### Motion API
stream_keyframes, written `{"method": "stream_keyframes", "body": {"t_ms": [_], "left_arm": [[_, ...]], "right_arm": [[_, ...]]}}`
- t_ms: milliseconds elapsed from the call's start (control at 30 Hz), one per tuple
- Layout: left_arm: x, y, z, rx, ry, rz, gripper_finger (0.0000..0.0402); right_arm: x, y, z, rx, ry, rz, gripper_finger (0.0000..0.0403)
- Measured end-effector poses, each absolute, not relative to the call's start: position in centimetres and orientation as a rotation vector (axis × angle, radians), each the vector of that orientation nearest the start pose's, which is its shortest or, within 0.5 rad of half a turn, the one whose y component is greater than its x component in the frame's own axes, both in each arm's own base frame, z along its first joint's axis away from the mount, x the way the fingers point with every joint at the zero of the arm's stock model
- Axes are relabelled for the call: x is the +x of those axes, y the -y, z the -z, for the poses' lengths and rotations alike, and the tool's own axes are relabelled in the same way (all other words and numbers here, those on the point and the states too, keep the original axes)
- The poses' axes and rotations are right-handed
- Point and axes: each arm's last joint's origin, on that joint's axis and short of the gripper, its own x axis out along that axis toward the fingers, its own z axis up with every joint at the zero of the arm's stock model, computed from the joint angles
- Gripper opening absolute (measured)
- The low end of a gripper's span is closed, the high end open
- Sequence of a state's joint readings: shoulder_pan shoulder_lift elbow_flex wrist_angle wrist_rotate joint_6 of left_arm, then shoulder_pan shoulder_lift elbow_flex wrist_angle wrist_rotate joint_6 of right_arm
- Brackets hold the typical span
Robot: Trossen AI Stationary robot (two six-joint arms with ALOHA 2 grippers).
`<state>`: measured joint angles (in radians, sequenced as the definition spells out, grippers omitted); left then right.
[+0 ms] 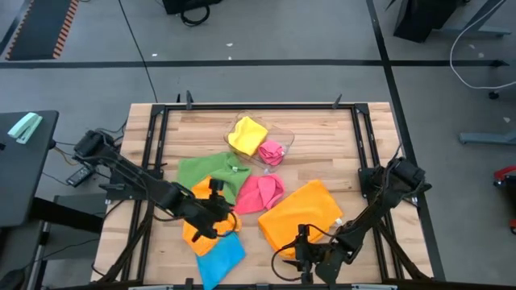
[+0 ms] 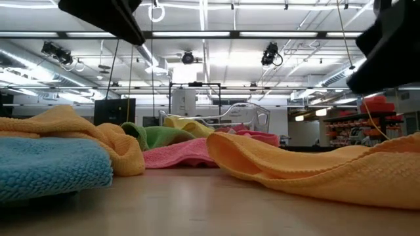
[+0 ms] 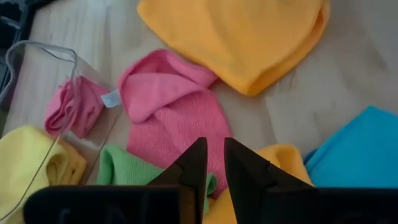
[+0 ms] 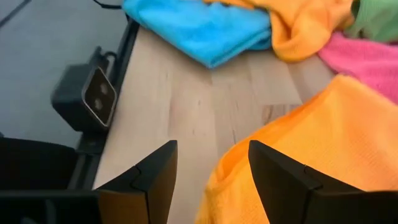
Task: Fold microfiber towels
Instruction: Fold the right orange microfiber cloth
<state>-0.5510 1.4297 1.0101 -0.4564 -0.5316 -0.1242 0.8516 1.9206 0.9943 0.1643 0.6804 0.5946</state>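
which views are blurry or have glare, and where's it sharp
Low view: the blue towel and orange towel up close are soft, and the ceiling light strips glare white. Left wrist view: slightly soft overall, though the pink towel stays readable. Right wrist view: the near fingers blur. High view: evenly lit and sharpest, with soft shadows.

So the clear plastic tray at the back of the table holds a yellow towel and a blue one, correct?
Not quite. The clear plastic tray holds the yellow microfiber towel and a small pink towel, not a blue one. The high view shows this; the blue microfiber towel lies at the table's near edge.
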Motion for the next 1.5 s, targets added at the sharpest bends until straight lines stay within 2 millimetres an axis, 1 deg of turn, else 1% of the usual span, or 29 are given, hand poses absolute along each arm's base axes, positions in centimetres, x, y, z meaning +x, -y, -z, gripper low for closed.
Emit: {"method": "stream_keyframes", "body": {"t_ms": [133,267,400,533,633,867,933,967,1033,1067,1300,1433,1500], "left_arm": [[24.3,13.2,-25.0,0.281,-0.661,-0.027,0.0061],[23.6,12.8,-24.9,0.245,-0.612,-0.028,0.0056],[23.5,12.7,-25.0,0.222,-0.604,-0.034,0.0053],[23.6,12.7,-25.0,0.218,-0.603,-0.035,0.0054],[23.6,12.8,-25.1,0.212,-0.594,-0.034,0.0056],[23.8,12.9,-25.3,0.173,-0.562,-0.037,0.0052],[24.1,13.0,-25.2,0.165,-0.553,-0.039,0.0051],[24.4,13.1,-25.0,0.16,-0.547,-0.041,0.0051],[24.8,13.4,-24.5,0.167,-0.547,-0.038,0.0054],[25.3,13.6,-24.2,0.162,-0.537,-0.038,0.0056],[27.8,15.2,-21.0,0.254,-0.522,-0.008,0.0082],[29.1,16.0,-19.2,0.278,-0.491,0.004,0.0095],[29.7,16.3,-18.4,0.291,-0.468,0.011,0.0101]], "right_arm": [[26.0,-27.0,-11.5,0.052,-0.569,0.006,0.0206],[26.0,-27.0,-10.3,0.03,-0.588,0.021,0.0206],[26.0,-26.8,-9.7,0.013,-0.595,0.053,0.0205],[25.9,-26.8,-9.3,0.014,-0.611,0.061,0.0186],[25.9,-26.8,-8.9,0.008,-0.623,0.059,0.0157],[25.9,-26.6,-8.9,0.012,-0.637,0.063,0.0044],[25.9,-26.7,-8.9,0.02,-0.646,0.051,0.0018],[25.8,-26.7,-9.0,0.019,-0.655,0.038,0.0011],[25.7,-26.7,-9.5,0.013,-0.67,0.013,0.0009],[25.6,-26.6,-10.1,0.012,-0.672,0.01,0.0009],[24.7,-25.5,-15.3,0.034,-0.655,-0.006,0.0007],[24.3,-24.5,-17.6,0.063,-0.704,-0.066,0.0009],[24.1,-24.0,-18.7,0.084,-0.697,-0.073,0.0011]]}}
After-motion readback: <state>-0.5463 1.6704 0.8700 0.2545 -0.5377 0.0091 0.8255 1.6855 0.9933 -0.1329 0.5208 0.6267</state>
